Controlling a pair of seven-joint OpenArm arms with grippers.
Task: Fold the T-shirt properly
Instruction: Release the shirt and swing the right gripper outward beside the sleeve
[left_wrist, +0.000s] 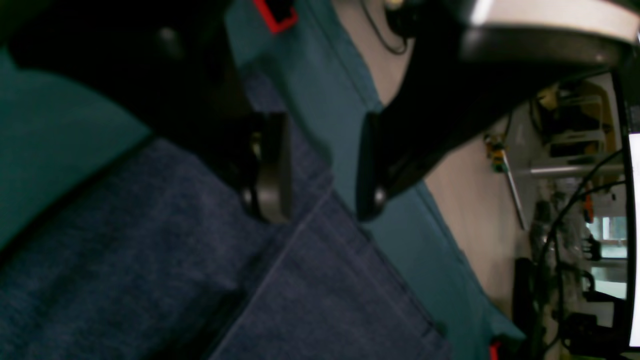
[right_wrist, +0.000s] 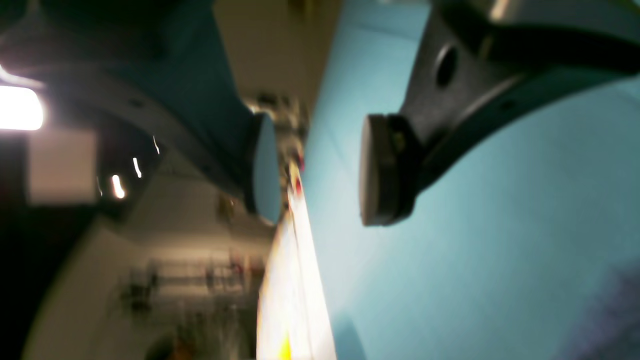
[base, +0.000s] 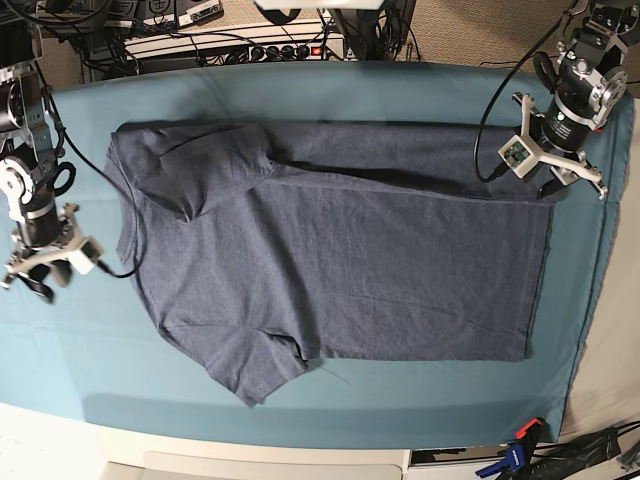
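The navy T-shirt (base: 340, 260) lies flat on the teal table cloth (base: 330, 400), neck to the left and hem to the right, with its far edge and far sleeve folded over. No lettering shows. My left gripper (base: 575, 185) is open at the far right hem corner. In the left wrist view its jaws (left_wrist: 320, 170) stand apart above the shirt's hem (left_wrist: 320, 280) and the cloth. My right gripper (base: 45, 280) is open and empty over bare cloth left of the neck. In the right wrist view (right_wrist: 322, 170) the shirt (right_wrist: 615, 310) is a blur at the lower right.
Cables and a power strip (base: 250, 45) run along the table's back edge. Red and blue clamps (base: 520, 435) hold the cloth at the front right corner; a red clamp (left_wrist: 275, 15) shows in the left wrist view. My right arm's black cable (base: 110, 270) hangs by the neck.
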